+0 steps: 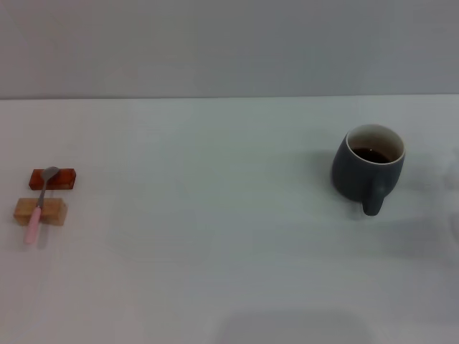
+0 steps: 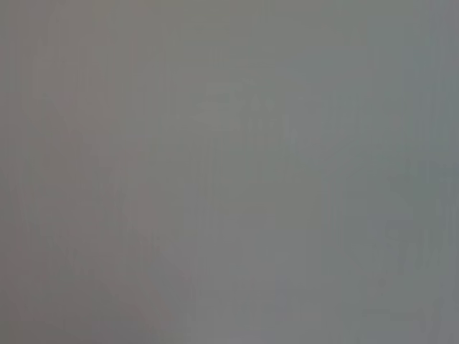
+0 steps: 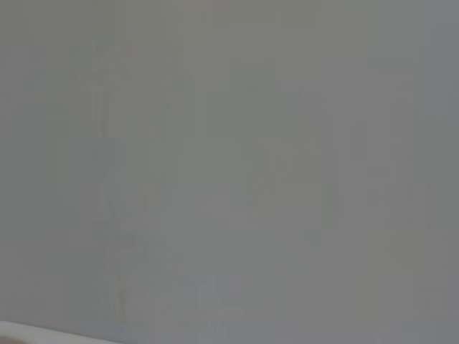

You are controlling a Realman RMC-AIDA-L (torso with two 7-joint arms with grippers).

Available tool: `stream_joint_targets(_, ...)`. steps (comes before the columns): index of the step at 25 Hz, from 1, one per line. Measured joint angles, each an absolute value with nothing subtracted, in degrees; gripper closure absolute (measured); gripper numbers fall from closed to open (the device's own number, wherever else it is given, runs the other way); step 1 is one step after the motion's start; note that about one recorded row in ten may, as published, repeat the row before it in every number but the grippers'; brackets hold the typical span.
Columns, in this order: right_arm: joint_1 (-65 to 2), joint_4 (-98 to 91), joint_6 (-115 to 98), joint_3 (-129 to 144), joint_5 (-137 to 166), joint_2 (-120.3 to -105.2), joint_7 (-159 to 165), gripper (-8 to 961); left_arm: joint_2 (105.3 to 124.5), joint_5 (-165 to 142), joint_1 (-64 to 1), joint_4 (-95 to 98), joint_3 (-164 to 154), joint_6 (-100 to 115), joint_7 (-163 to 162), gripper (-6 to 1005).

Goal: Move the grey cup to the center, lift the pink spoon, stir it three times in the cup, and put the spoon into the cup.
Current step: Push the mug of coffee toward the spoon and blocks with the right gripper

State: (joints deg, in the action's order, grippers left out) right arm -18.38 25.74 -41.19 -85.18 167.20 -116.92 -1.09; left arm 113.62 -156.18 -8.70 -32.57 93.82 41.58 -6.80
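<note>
The grey cup (image 1: 367, 170) stands upright on the right side of the white table (image 1: 215, 236) in the head view, its thick handle (image 1: 372, 201) turned toward me and dark liquid inside. At the far left the pink spoon (image 1: 38, 208) lies across two small blocks, its grey bowl resting on the red-brown block (image 1: 52, 178) and its pink handle over the tan wooden block (image 1: 40, 211). Neither gripper shows in any view. Both wrist views show a plain grey surface, the right one also a white edge at its bottom-left corner.
The table's far edge meets a grey wall (image 1: 229, 43) at the back. A wide stretch of bare tabletop lies between the spoon and the cup.
</note>
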Motion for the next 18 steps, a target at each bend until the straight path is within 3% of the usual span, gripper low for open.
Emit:
stream_joint_targets(8, -19.7, 25.9, -39.6, -82.0, 167.2, -116.81, -0.1, 929, 113.73, -156.3, -8.7, -32.7, 93.9, 41.4, -6.4, 493)
stream_joint_targets(18, -20.7, 26.2, -38.1, -75.5, 167.2, -115.67, 2.7, 929, 114.32, -156.4, -7.9, -32.8, 95.4, 41.5, -6.5, 189)
